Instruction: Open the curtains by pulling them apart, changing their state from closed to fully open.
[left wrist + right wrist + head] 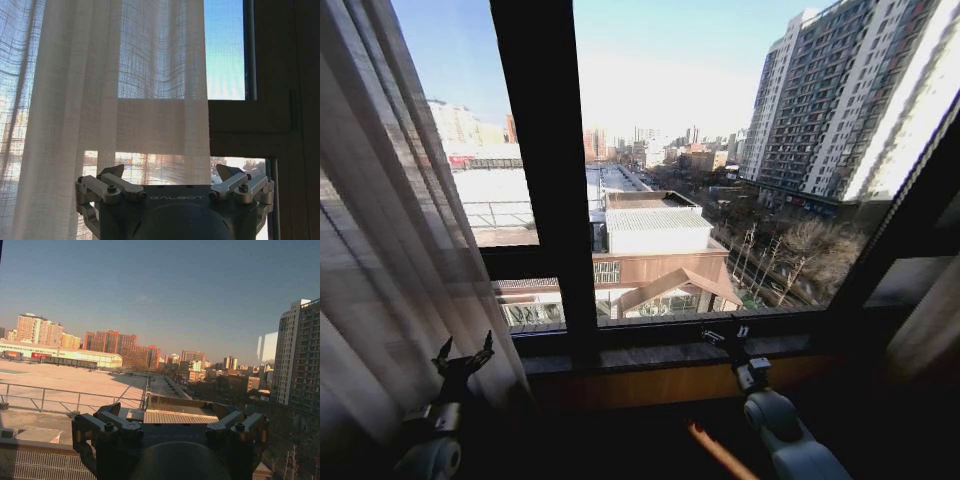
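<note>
The left curtain (390,250), sheer cream fabric with vertical pleats, is gathered at the left side of the window. A strip of the right curtain (930,325) hangs at the far right edge. The glass between them is uncovered. My left gripper (465,358) stands open low down, right beside the left curtain's inner edge. In the left wrist view the curtain (115,100) hangs just ahead of the open left gripper (170,172), with nothing between its fingers. My right gripper (728,335) is held at the window sill near the middle, and the right wrist view shows the right gripper (167,412) open and empty, facing the glass.
A thick dark vertical window frame bar (545,150) stands between the grippers, with a horizontal bar (510,262) left of it. The stone sill (670,352) runs along below the glass. Outside are rooftops and a tall apartment block (840,100).
</note>
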Controlling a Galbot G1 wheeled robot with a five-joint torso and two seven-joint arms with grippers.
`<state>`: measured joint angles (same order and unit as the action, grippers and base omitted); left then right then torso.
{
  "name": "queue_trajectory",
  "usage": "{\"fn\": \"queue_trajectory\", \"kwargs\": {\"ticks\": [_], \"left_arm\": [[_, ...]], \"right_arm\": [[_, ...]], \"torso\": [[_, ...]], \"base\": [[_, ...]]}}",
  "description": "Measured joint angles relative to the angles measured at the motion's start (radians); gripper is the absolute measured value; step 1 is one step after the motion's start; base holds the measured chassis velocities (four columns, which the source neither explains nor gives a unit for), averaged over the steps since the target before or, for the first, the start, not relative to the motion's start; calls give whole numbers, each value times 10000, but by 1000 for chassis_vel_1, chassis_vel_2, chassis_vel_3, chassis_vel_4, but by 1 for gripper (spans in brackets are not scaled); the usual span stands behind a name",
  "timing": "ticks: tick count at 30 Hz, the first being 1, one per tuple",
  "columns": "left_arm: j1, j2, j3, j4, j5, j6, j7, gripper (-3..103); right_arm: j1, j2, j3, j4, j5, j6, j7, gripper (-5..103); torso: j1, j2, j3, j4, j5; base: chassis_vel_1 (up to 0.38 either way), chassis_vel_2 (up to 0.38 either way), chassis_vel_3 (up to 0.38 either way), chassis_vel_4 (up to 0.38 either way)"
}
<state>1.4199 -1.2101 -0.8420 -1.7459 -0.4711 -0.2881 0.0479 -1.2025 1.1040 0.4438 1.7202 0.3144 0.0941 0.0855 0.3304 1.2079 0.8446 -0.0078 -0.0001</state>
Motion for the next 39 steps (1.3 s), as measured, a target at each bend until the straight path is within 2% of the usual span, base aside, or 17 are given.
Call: {"fn": "queue_trajectory", "kwargs": {"ticks": [39], "left_arm": [[0, 0, 0, 0, 0, 1, 0, 100]], "right_arm": [[0, 0, 0, 0, 0, 0, 0, 100]], "torso": [[-8, 3, -3, -2, 1]], "base": [[0, 2, 1, -1]]}}
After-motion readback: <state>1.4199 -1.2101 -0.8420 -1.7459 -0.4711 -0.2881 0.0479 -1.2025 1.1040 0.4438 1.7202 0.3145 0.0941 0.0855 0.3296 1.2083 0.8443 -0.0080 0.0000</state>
